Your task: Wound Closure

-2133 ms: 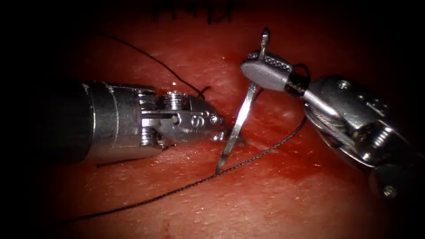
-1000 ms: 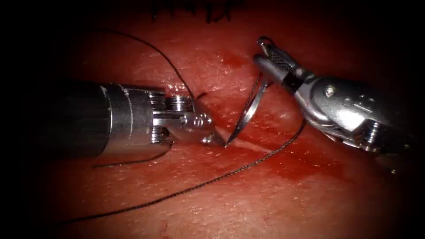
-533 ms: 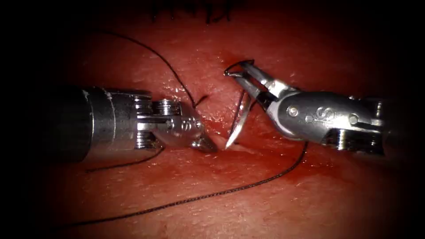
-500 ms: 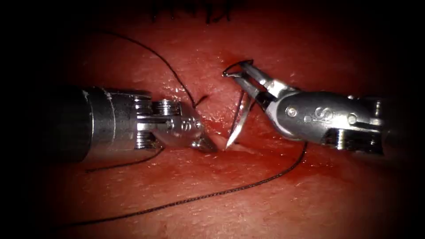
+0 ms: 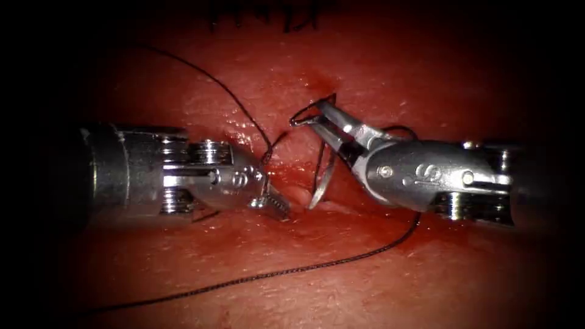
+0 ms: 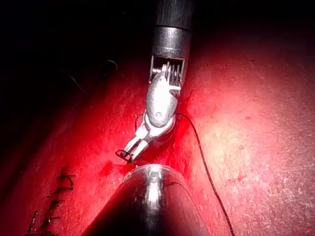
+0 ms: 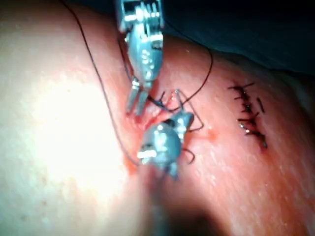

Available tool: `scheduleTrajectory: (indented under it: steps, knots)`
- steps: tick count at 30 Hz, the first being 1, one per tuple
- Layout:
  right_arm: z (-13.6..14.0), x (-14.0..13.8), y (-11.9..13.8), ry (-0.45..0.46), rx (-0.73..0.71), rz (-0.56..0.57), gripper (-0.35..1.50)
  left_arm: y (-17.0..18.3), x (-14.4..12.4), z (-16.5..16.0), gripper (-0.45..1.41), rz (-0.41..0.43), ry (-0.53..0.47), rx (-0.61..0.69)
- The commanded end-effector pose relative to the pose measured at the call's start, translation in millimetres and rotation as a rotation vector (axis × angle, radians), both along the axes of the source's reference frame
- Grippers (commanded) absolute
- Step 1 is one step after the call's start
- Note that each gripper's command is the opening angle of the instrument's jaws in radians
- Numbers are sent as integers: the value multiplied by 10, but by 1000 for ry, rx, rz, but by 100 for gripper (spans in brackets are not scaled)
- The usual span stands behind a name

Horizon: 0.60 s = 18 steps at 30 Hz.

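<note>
Left tool [image 5: 277, 207] reaches in level from the left, wrist bent down, jaws slightly parted and holding nothing; right tool [image 5: 314, 116] enters from the right, jaws clamped near the needle's [image 5: 321, 176] tail end.

My right end effector [image 5: 312, 116] grips the needle [image 5: 321, 176] near its tail; its point meets the tissue [image 5: 365, 67] just beside my left end effector [image 5: 274, 207], whose jaws are parted and hold nothing. Thread [image 5: 292, 271] trails beneath both.
</note>
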<state>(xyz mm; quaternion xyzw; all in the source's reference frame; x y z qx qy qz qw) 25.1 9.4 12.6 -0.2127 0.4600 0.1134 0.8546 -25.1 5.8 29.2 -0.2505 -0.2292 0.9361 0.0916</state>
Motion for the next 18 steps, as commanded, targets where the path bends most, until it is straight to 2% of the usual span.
scheduleTrajectory:
  steps: [1, 3, 8, 10, 14, 18]
  knots:
    - [5, 6, -7, 2, 2, -3, -35, 0, -7, -7, -1, -26, -4, -14]
    - [3, 6, -7, 4, 10, -1, -35, -2, -9, -24, -1, -62, -23, -22]
    - [-4, 6, -3, 35, 27, 31, -35, -26, -19, -54, -6, -87, -58, -45]
    - [-6, 6, -1, 50, 37, 44, -35, -35, -22, -57, -11, -95, -62, -43]
    - [-10, 6, 1, 78, 63, 71, -35, -48, -24, -47, -10, -103, -81, -44]
    - [-13, 6, 3, 118, 110, 102, -35, -49, -16, -41, -8, -94, -86, -46]
